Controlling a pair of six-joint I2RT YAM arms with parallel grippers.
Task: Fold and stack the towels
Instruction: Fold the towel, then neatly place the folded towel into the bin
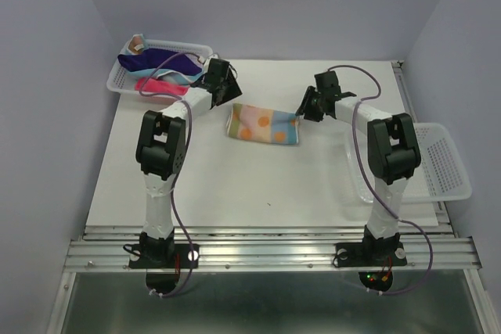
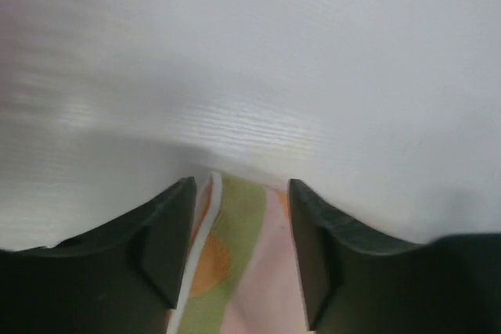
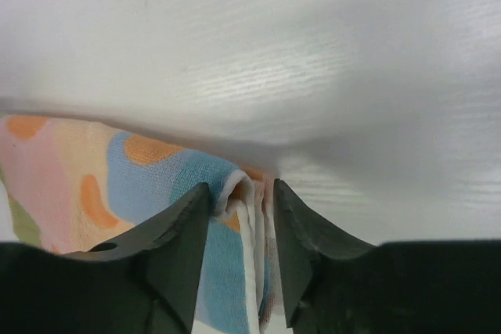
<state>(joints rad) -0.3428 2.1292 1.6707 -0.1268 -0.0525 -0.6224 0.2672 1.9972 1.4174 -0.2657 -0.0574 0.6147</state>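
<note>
Plainly, the folded patterned towel (image 1: 263, 124) lay flat on the table (image 1: 235, 185). The left gripper (image 1: 227, 93) hovered clear of its left end and the right gripper (image 1: 304, 109) straddled its right, both unclenched, the right one's jaws apart around loose cloth. Other towels (image 1: 160, 72) filled the far-left basket (image 1: 117, 81).

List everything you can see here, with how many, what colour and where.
table: one, white, under everything
patterned towel: one, pastel orange, blue and pink, folded, mid-table
left basket: one, white mesh, far left corner
navy-purple towel: one, in the left basket
pink towel: one, in the left basket, nearer side
right basket: one, white mesh, right edge of the table
left arm: one, black and white
right arm: one, black and white
left gripper: black, open at the patterned towel's left end
right gripper: black, open astride its right edge
</note>
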